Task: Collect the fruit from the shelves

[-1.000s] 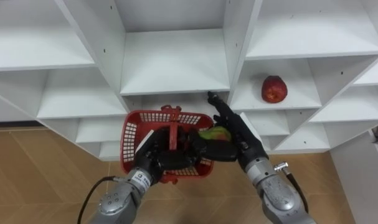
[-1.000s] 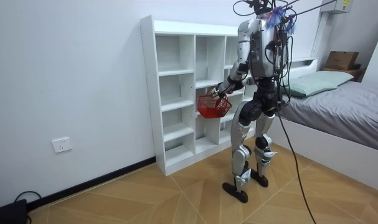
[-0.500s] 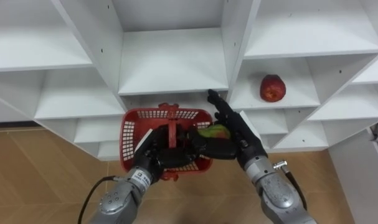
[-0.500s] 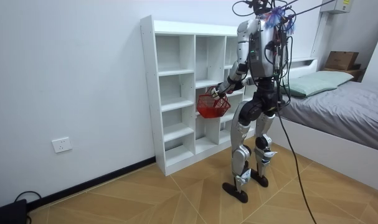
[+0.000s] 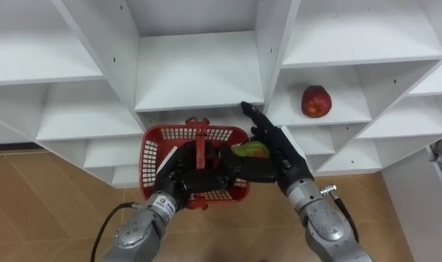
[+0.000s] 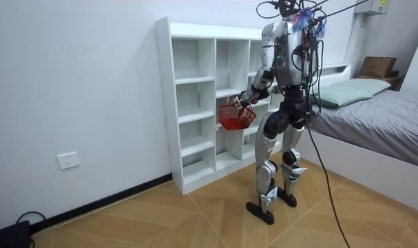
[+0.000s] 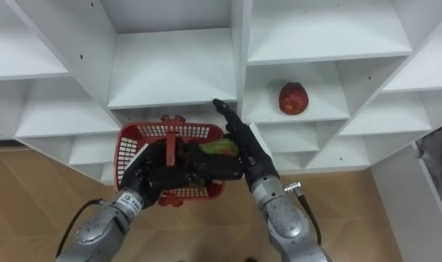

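My left hand (image 5: 178, 177) is curled round the upright handle of a red mesh basket (image 5: 151, 150), held in front of the white shelf unit (image 5: 199, 69). My right hand (image 5: 276, 150) lies over the basket's right rim with fingers straight. A green and yellow fruit (image 5: 250, 151) rests against its palm, above the basket. A red apple (image 5: 316, 100) sits alone in the cubby to the right of the hand. In the room view I stand upright facing the shelves, basket (image 6: 236, 118) at waist height.
The shelf cubbies above and to the left hold nothing. A bed (image 6: 381, 117) stands behind me on the room view's right. Wooden floor (image 5: 53, 196) lies below the shelves.
The basket and both hands have risen very slightly towards the shelves. The eye view has drifted a little. The green fruit stays against my right palm.
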